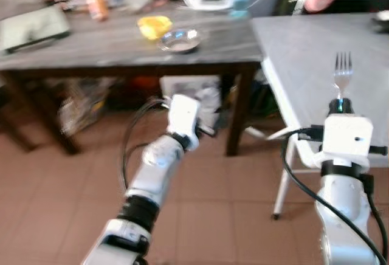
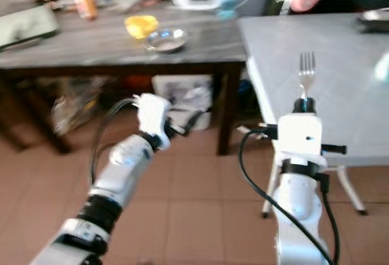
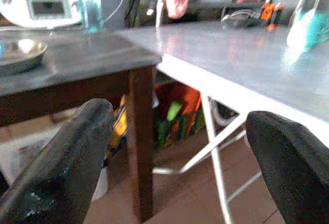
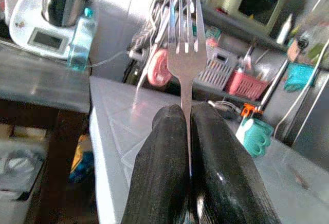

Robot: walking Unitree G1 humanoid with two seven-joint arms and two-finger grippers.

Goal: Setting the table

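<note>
Fork in hand, table unset.
Right gripper (image 4: 187, 126) pinches the silver metal fork (image 1: 343, 73) nearly level above the grey table (image 1: 304, 52); left gripper (image 3: 180, 147) gapes wide, empty.

My fork (image 4: 187, 49) is a plain silver metal one w/ four tines, held nearly level, tines forward. Its handle is pinched btwn the two black fingers of my right gripper (image 4: 189, 131), so just the neck & head stick out in front. It's up off the surface, over the near edge of the grey table (image 1: 304, 52)
</note>
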